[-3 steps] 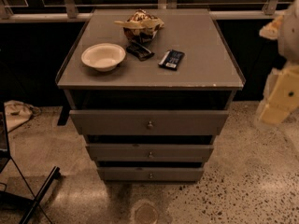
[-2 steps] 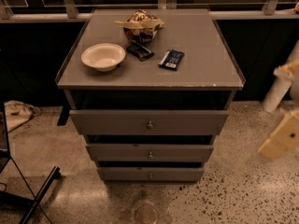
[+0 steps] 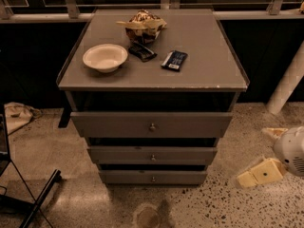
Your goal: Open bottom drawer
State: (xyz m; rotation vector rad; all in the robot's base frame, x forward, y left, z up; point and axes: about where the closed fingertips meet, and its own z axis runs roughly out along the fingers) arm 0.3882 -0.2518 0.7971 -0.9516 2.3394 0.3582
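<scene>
The grey cabinet has three stepped drawer fronts. The bottom drawer [image 3: 128, 177] is the lowest, slim front, just above the floor, with a small round metal knob [image 3: 153, 178] at its centre; the front sits close in under the middle drawer [image 3: 123, 155]. My gripper [image 3: 251, 156] is low at the right edge of the camera view, near the floor, to the right of the cabinet and apart from it. Its two cream fingers [image 3: 259, 173] point left toward the drawers, spread apart and holding nothing.
The taller top drawer [image 3: 114, 124] sits above. On the cabinet top [image 3: 204, 75] are a white bowl [image 3: 105, 57], a crumpled snack bag [image 3: 144, 25], a dark packet [image 3: 174, 60] and a small black item [image 3: 142, 51]. A black stand leg [image 3: 40, 196] is at the lower left, and a white post [image 3: 287, 82] at the right.
My gripper has come down along the right edge, from a little higher up to near the floor, level with the lower drawers. The drawers have not moved.
</scene>
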